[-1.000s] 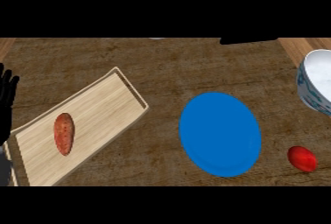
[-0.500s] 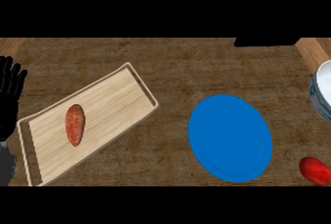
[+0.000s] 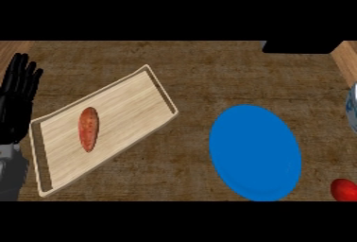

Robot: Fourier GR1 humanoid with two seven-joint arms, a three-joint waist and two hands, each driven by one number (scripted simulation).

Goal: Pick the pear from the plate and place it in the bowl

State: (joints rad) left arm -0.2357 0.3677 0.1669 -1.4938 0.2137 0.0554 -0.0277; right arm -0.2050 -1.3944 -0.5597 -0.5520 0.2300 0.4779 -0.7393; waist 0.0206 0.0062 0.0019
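Pre-grasp: left hand rests open at left edge, right hand unseen; blue plate bare, no pear identifiable, bowl at right edge; next, locate fruit.

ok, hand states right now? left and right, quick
Left hand: open, fingers straight and pointing up, resting at the view's left edge, holding nothing.
Right hand: not in view, so it cannot be told.
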